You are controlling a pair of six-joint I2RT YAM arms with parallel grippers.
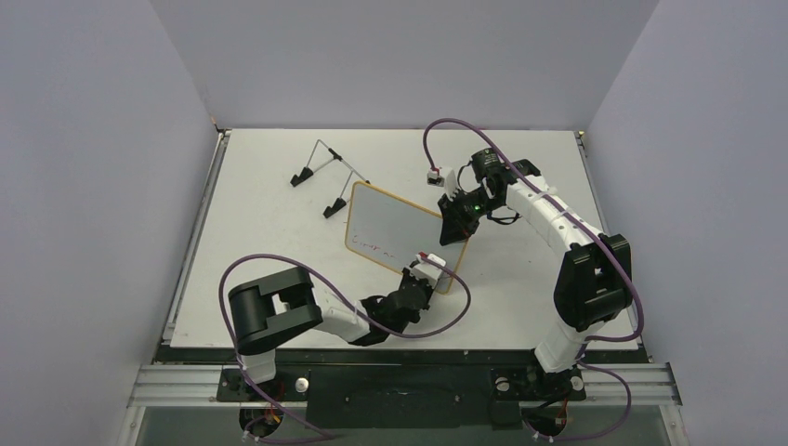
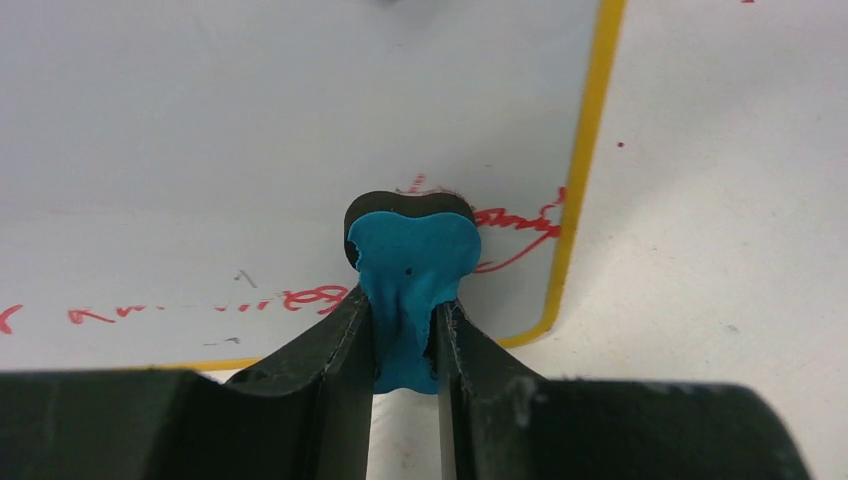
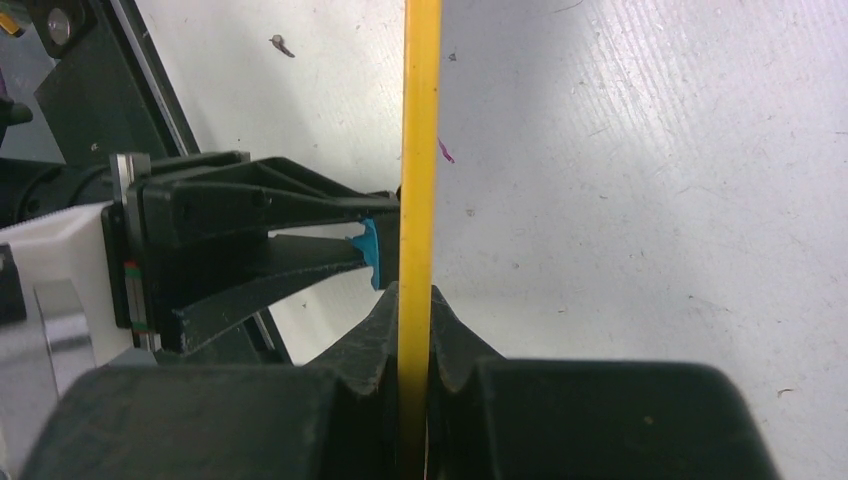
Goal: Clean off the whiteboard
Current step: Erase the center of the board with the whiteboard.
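Left gripper (image 2: 405, 335): pinching blue eraser (image 2: 415, 260) against whiteboard (image 2: 250, 130), at red writing (image 2: 300, 298).
Right gripper (image 3: 415, 310): clamped on its yellow rim, whiteboard apparently tilted over mid-table (image 1: 260, 242).
Whiteboard: light, stiff, slick; hold by the edge only.

On my top view the thin wire stand (image 1: 327, 174) sits at about eleven o'clock from the middle of the white table (image 1: 511, 288), its frame leaning over two black feet (image 1: 297, 179). Plain grey walls (image 1: 390, 56) close off nine, twelve and three o'clock, and an aluminium rail (image 1: 177, 383) runs along six. The left wrist view gives me the blue eraser (image 2: 412, 270), pinched narrow at its lower end, with dark felt on its far face. A tiny magenta fleck (image 3: 445, 152) marks the tabletop.
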